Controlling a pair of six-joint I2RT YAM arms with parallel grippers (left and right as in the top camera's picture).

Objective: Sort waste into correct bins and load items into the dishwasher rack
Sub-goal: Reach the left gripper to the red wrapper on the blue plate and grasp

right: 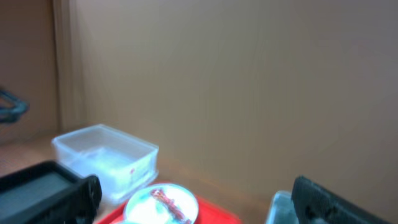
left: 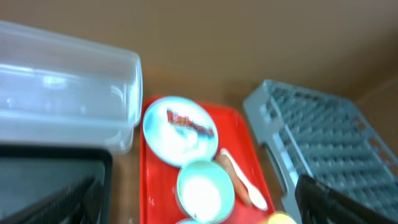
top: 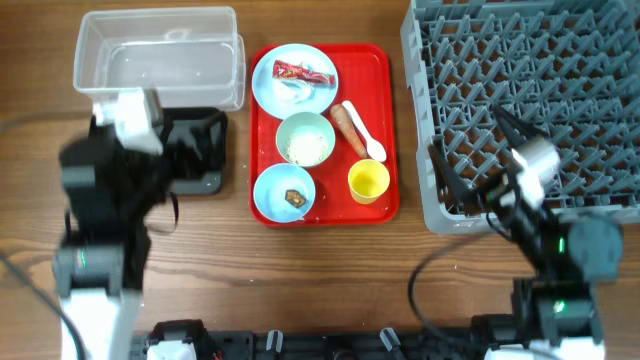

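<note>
While wrapper (top: pixel 303 73), carrot (top: pixel 346 125) and cup (top: pixel 368 181) sit untouched mid-frame, left end effector (left: pixel 199 202) and right end effector (right: pixel 193 196) gape, empty.

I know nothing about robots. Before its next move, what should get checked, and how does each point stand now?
1. Hands free: left gripper and right gripper both open, empty: ok.
2. Waste bin ready: clear tub has nothing seen inside: ok.
3. Second bin unobstructed: black tray partly hidden under the left arm: cannot tell.
4. Waste exposed: wrapper lies atop the plate: ok.
5. Dishes clean of waste: rice in one bowl, brown bit in the other bowl: not ok.
6. Loading space: rack holds no dishes: ok.
</note>
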